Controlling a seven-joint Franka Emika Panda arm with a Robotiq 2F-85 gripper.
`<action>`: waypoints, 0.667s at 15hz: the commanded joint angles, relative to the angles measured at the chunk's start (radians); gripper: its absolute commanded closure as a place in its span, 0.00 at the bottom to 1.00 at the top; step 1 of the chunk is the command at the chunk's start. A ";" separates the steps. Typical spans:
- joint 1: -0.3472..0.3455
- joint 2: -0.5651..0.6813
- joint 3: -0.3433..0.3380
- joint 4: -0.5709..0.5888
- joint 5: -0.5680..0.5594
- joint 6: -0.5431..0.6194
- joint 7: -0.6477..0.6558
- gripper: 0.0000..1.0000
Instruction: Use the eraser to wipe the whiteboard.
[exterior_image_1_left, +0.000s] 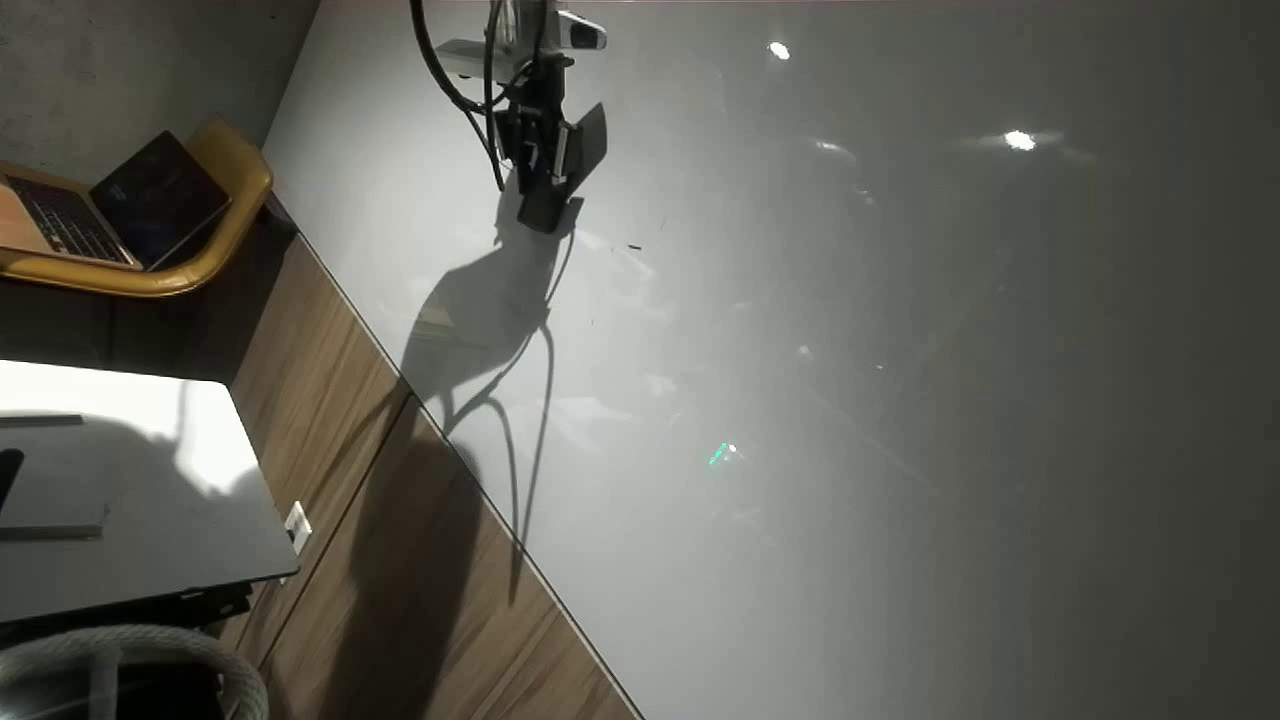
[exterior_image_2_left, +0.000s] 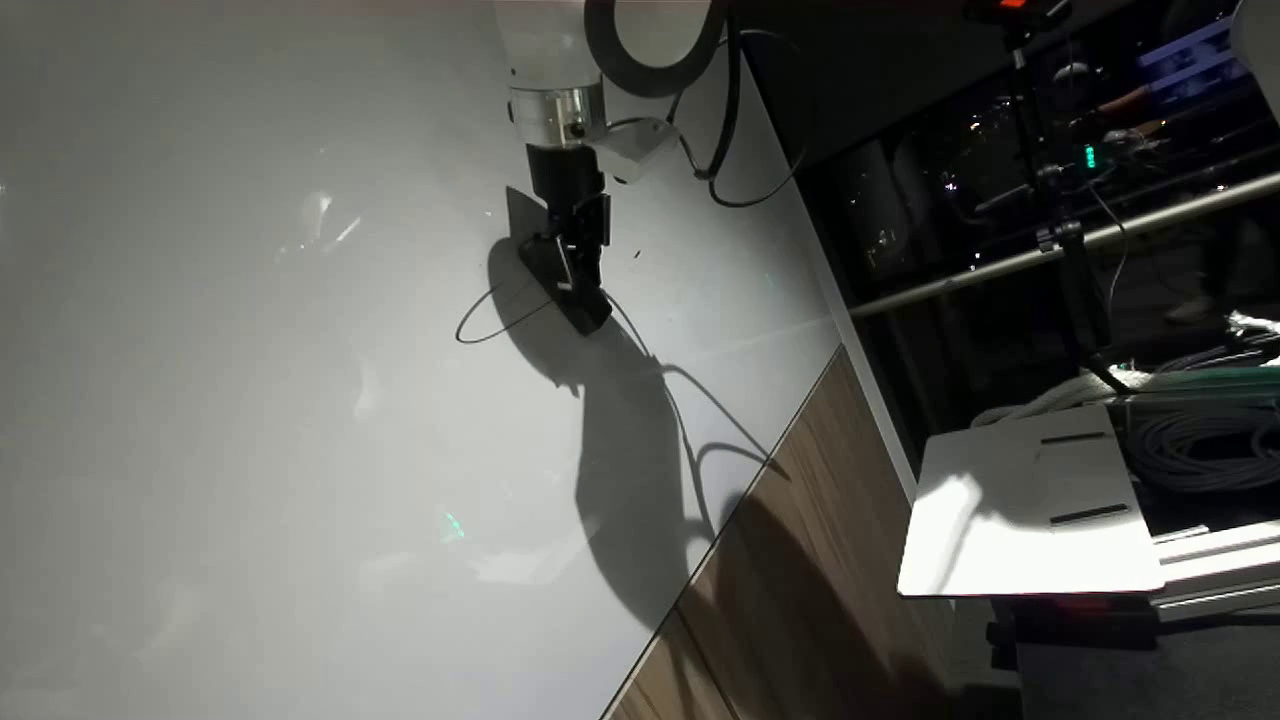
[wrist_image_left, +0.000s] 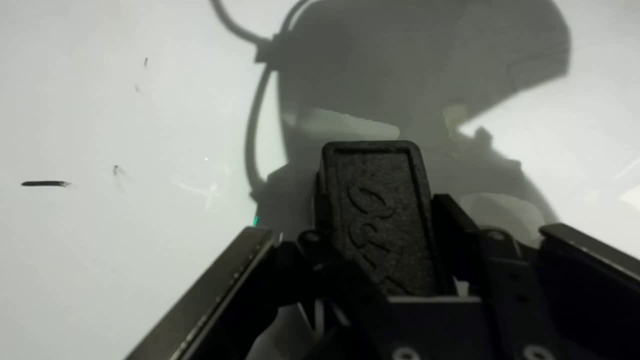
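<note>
The eraser is a black oblong block with embossed lettering in the wrist view. My gripper is shut on its two long sides. The eraser also shows as a dark block at the gripper's tip in both exterior views. The whiteboard is a large pale glossy panel behind it, wide in both exterior views. I cannot tell whether the eraser touches it. A short dark mark lies on the board left of the eraser in the wrist view, with a few faint specks near it.
Wood panelling borders the board's slanted lower edge. A small white tabletop stands off the board. An open laptop rests on a yellow chair. Cables hang from the arm. The arm's shadow covers the board around the eraser.
</note>
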 joint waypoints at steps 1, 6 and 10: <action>0.040 0.092 0.016 0.107 -0.050 -0.019 0.037 0.72; 0.117 0.150 0.041 0.187 -0.108 -0.090 0.093 0.72; 0.201 0.229 0.060 0.280 -0.152 -0.137 0.136 0.72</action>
